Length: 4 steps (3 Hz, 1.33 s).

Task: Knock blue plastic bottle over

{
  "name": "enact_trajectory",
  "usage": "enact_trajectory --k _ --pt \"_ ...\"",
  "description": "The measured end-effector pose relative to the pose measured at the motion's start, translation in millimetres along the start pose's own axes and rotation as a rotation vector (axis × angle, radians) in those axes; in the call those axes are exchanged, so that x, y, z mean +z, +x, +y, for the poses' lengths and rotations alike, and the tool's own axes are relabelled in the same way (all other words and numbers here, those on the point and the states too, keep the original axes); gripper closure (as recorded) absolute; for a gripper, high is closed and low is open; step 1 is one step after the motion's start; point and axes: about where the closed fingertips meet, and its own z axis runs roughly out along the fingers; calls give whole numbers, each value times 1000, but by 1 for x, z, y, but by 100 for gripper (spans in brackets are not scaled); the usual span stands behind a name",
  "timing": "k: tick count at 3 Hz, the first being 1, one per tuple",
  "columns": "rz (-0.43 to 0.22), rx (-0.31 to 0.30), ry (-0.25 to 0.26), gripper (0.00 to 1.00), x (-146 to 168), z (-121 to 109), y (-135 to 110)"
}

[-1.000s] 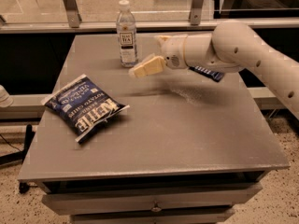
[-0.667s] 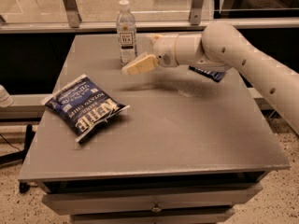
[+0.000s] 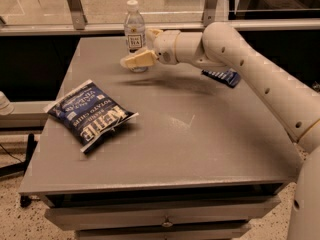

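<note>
Blue plastic bottle (image 3: 134, 28) standing upright near the far edge of the grey table (image 3: 200, 149), with the gripper (image 3: 140, 50) right beside it.

The bottle has a white cap and a white label, and it sits left of centre along the back edge. The arm reaches in from the right. The claw is spread open and has hold of nothing. One cream finger (image 3: 134, 60) crosses low in front of the bottle's base, and the other sits higher, just right of the label; whether either touches the bottle cannot be told. A Kettle potato chips bag (image 3: 90, 115) lies flat near the table's left front. A dark blue snack bar wrapper (image 3: 223, 77) shows partly behind the arm.
</note>
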Motion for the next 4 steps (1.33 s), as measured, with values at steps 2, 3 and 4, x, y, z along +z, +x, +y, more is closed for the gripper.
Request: enact_trajectory --k 2,3,4 --pt "-26 39 -4 64 1 7 7" --pt "-9 58 -10 88 -14 16 13" --pt "-1 55 -8 100 -20 17 11"
